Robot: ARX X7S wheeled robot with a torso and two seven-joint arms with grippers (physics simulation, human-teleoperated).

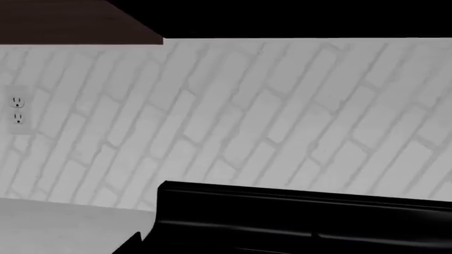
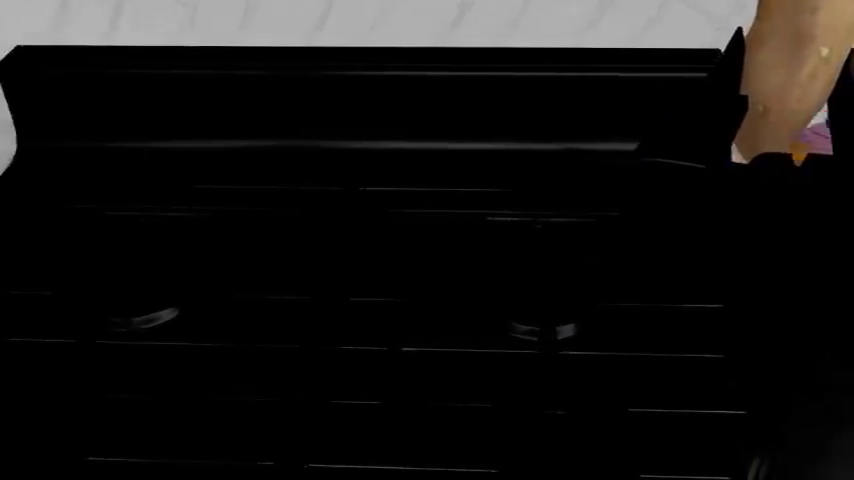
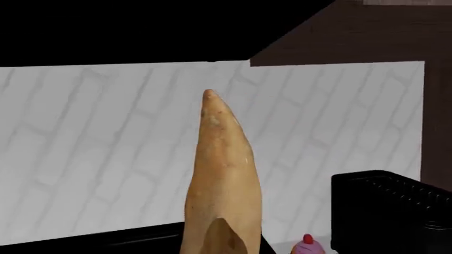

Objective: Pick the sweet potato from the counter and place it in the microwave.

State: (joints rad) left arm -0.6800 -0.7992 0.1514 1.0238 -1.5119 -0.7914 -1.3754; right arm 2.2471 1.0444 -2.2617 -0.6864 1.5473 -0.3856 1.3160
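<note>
Close in, right wrist view: sweet potato (image 3: 222, 180) upright, point up, filling foreground; jaw tips at bottom edge, grip cannot tell. Beyond, cupcake (image 3: 308, 245), black toaster (image 3: 388, 211), white brick wall (image 3: 106, 153). Head view: stove (image 2: 374, 260) below, potato at upper right.

Light was flat and even on the white brick wall (image 1: 282, 116), with soft diagonal shading and no hard shadows. The stove (image 2: 374, 260) rendered nearly pure black, showing only thin highlight lines. The sweet potato (image 3: 222, 180) was evenly lit and sharp.
</note>
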